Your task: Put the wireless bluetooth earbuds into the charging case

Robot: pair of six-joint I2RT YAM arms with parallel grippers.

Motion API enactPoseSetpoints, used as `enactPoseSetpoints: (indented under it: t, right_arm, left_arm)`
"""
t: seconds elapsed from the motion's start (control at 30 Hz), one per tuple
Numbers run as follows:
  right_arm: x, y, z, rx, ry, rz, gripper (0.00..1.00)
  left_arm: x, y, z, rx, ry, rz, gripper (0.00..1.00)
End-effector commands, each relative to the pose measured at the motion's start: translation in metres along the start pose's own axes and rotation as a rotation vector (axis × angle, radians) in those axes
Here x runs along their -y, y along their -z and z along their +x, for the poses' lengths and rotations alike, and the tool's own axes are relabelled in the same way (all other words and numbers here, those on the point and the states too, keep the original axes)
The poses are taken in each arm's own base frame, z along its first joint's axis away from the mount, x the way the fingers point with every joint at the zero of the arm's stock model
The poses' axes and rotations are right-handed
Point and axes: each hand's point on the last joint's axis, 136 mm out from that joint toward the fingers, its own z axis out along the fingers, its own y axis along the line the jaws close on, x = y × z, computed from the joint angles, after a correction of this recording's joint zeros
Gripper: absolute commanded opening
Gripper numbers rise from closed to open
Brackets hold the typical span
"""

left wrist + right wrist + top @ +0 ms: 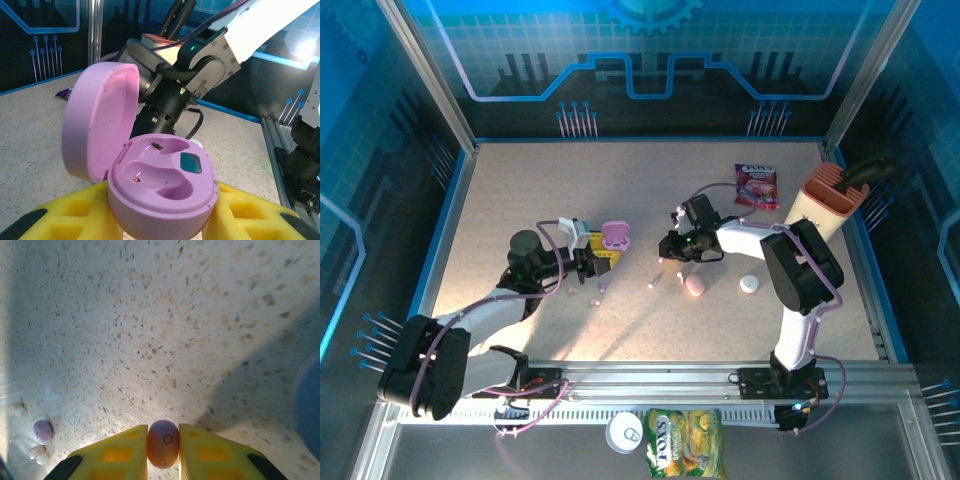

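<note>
The wireless bluetooth earbuds (595, 300) are lying loose on the speckled table (520, 190) in the top view, just below and between the two end effectors. The left gripper (600, 252) is clamping the open charging case (615, 237), which is sitting right at its fingertips. The right gripper (668, 250) is pointing down at the table, near the case and apart from it. A pink closed case (695, 286) and a white closed case (749, 284) are resting below and behind the right gripper, and a snack packet (756, 186) is lying well beyond it. In the left wrist view, the left gripper (162, 202) is holding the charging case (165, 187) by its base between its yellow fingers (65, 215); the lid (100, 130) is standing open and both wells are showing empty, while the right arm (200, 55) is hanging just past the case. In the right wrist view, the right gripper (163, 437) is pinching one earbud (163, 445) between its narrowed yellow fingers (117, 452), low over the table. Three more earbuds are lying off to the gripper's left: a lilac one (43, 429), a pale pink one (39, 452) and a white one (17, 409).
</note>
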Motion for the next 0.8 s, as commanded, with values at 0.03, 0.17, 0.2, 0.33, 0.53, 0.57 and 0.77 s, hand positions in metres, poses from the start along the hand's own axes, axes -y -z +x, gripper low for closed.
enactPoseSetpoints:
  t: [0.03,0.17,0.2,0.33,0.53,0.57,0.77]
  right_arm:
    - [0.011,0.027,-0.004,0.074,0.082,0.171,0.19]
    - [0.037,0.044,-0.006,0.100,0.116,0.397,0.18]
    - [0.041,0.046,-0.006,0.098,0.129,0.440,0.18]
    - [0.051,0.056,-0.004,0.099,0.177,0.580,0.19]
    - [0.044,0.062,-0.008,0.129,0.212,0.610,0.18]
    - [0.041,0.062,-0.009,0.134,0.215,0.602,0.18]
    - [-0.001,0.072,-0.016,0.244,0.289,0.344,0.15]
  left_arm:
    - [0.000,0.001,-0.003,0.013,-0.041,0.014,0.39]
    - [0.001,0.000,-0.003,0.013,-0.039,0.021,0.39]
    - [0.000,0.000,-0.002,0.011,-0.034,0.020,0.39]
    - [0.001,0.000,-0.001,0.007,-0.030,0.026,0.39]
    - [0.000,-0.002,-0.002,0.006,-0.028,0.033,0.39]
    - [-0.001,-0.002,-0.002,0.008,-0.030,0.032,0.39]
    - [-0.001,-0.003,-0.008,0.011,-0.030,0.036,0.40]
